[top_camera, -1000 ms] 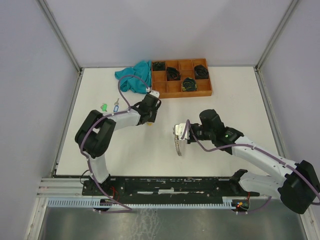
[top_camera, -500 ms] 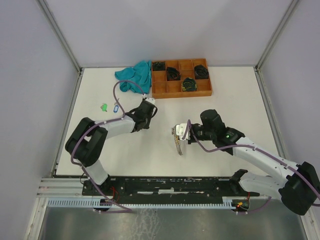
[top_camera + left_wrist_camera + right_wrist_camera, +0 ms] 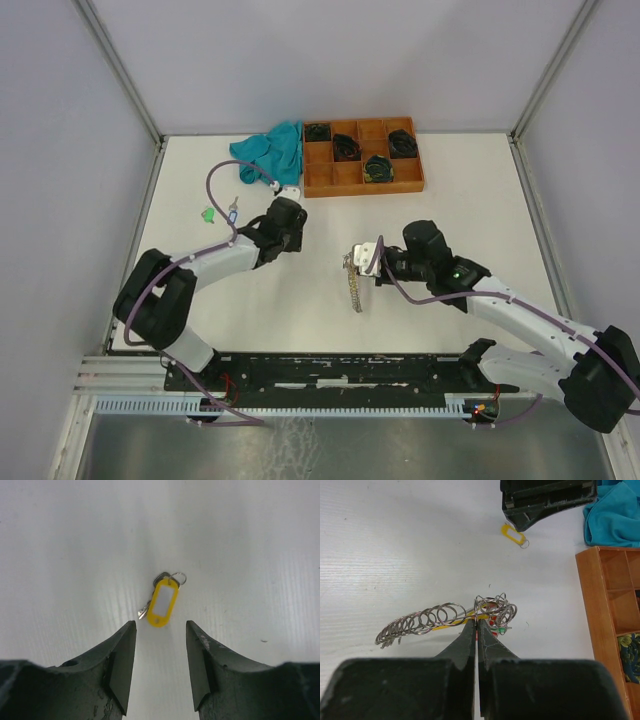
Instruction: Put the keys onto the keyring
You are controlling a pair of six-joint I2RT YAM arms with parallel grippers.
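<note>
Left wrist view: the fingers (image 3: 125, 665) of the left gripper (image 3: 160, 632) stand moderately apart and empty, just short of a yellow-tagged key (image 3: 163, 602) lying flat on the table (image 3: 60, 540). The right gripper (image 3: 476, 626) is pinched tight on the keyring (image 3: 451, 622), whose small rings trail sideways. The left arm stretches low toward the tray (image 3: 345, 178); the right arm reaches inward to mid-table. From above, the left gripper hides the yellow-tagged key. The tags bunched on the keyring are hard to separate.
</note>
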